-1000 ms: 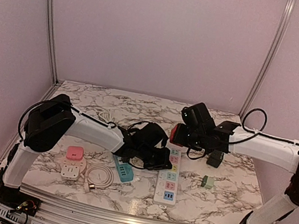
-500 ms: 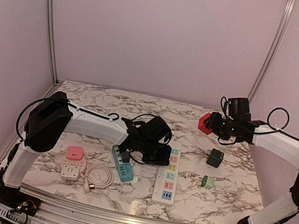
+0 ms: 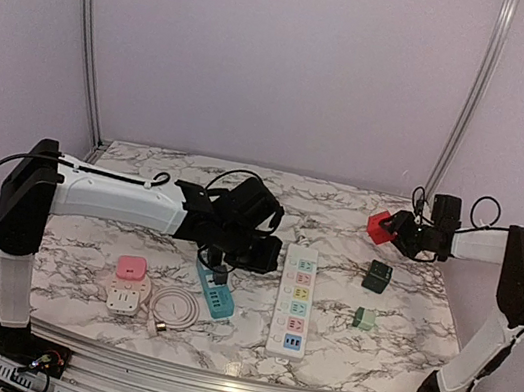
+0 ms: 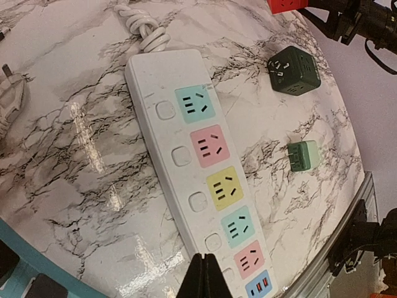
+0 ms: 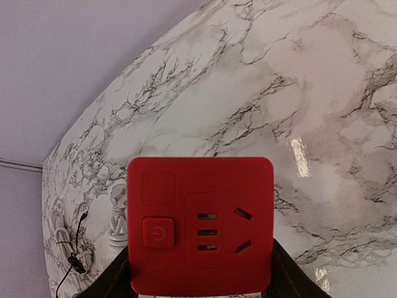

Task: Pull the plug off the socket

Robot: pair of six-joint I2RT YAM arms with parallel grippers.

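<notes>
— At the far right of the table (image 3: 406,359), what is hard to see?

— The red plug (image 3: 380,226) hangs above the marble, well apart from the white socket strip (image 3: 295,298). The right gripper (image 3: 400,231) clamps it by its sides. Its fingers (image 5: 115,282) are cut off by the lower edge of the wrist view, and the pins are hidden.

— And the left gripper (image 4: 203,276)?

— Clenched on nothing, just beside the strip. The left wrist view crops the strip's near end. Its coloured outlets show bare slots.
</notes>
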